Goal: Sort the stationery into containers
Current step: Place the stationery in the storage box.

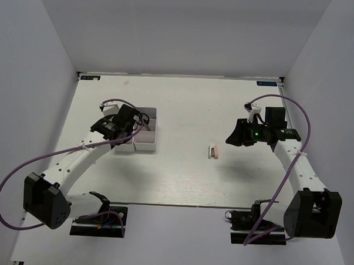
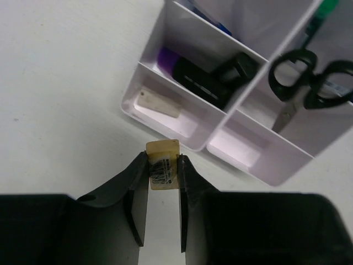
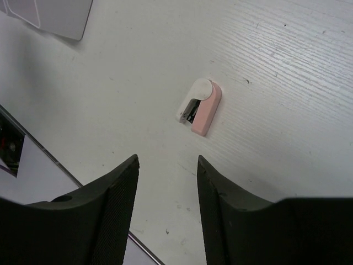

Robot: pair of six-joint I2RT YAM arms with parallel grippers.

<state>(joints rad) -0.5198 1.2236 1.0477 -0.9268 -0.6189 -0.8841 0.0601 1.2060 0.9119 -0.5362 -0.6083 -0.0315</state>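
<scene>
My left gripper point(image 2: 163, 161) is shut on a beige eraser point(image 2: 163, 164) with a barcode label, held just short of the white bins point(image 2: 220, 118), which also show in the top view point(image 1: 146, 144). The near-left bin holds another beige eraser point(image 2: 159, 103). Behind it lie a purple-black marker point(image 2: 190, 74) and black scissors point(image 2: 300, 80). A pink and white stapler lies on the table, also in the top view point(image 1: 214, 151). My right gripper point(image 3: 167, 165) is open and empty, above the table short of the pink and white stapler.
The white table's front edge point(image 3: 38, 149) shows at the lower left of the right wrist view. Purple cables point(image 1: 22, 167) loop beside both arms. The enclosure walls point(image 1: 44, 74) bound the table on both sides and at the back.
</scene>
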